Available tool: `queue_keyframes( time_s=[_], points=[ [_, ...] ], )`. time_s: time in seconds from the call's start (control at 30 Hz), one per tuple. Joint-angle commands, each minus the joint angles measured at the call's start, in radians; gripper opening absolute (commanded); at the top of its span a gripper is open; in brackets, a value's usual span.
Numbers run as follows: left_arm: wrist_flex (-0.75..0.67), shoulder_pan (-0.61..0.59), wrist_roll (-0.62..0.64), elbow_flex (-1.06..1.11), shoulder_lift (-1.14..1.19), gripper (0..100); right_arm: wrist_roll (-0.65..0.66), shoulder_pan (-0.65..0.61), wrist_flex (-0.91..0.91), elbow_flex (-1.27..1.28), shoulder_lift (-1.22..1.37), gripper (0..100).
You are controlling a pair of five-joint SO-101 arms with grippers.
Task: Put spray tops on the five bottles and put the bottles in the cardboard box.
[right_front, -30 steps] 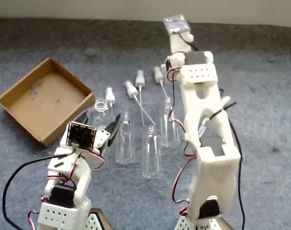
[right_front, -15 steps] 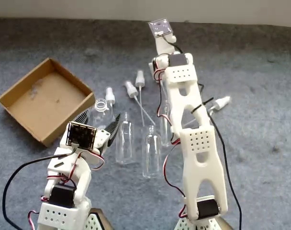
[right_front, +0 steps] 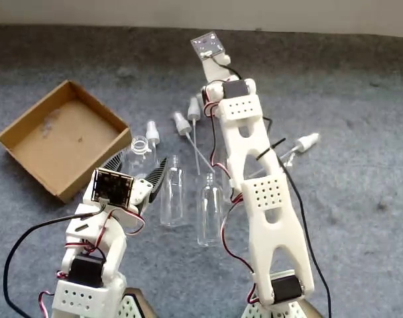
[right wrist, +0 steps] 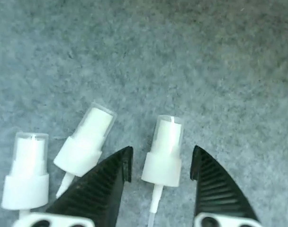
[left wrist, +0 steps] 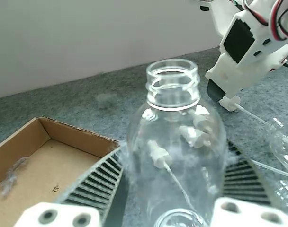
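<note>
Right jaws stand open astride one spray top [right wrist: 163,151], clear of both its sides; two more spray tops [right wrist: 85,139] lie just beside it, three counted. My left jaws clasp an upright, uncapped bottle [left wrist: 175,156] near the cardboard box [right_front: 62,136]. Three bottles [right_front: 172,192] lie on the desk [right_front: 360,199], farther from the box. My right arm [right_front: 254,165] stretches far out; my left arm [right_front: 99,245] is folded short.

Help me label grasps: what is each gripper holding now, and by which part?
The left gripper clamps the upright open bottle by its body. The right gripper holds nothing: it is open, straddling a spray top without touching it.
</note>
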Motion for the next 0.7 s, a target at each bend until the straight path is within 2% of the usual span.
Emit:
queue_keyframes(
  time_s=[0.0,0.4,0.57,0.67],
  points=[
    [0.003,0.015,0.006,0.019,-0.007,20,0.014,-0.005,0.012,-0.061,-0.022,19.1],
    [0.003,0.015,0.006,0.019,-0.007,20,0.017,-0.001,0.008,-0.021,0.021,19.1],
    [0.009,0.015,0.006,0.019,-0.005,20,0.063,0.016,0.008,-0.016,0.091,19.0],
    [0.02,0.015,0.006,0.019,-0.005,20,0.068,0.027,0.012,-0.076,0.093,15.3]
  ],
)
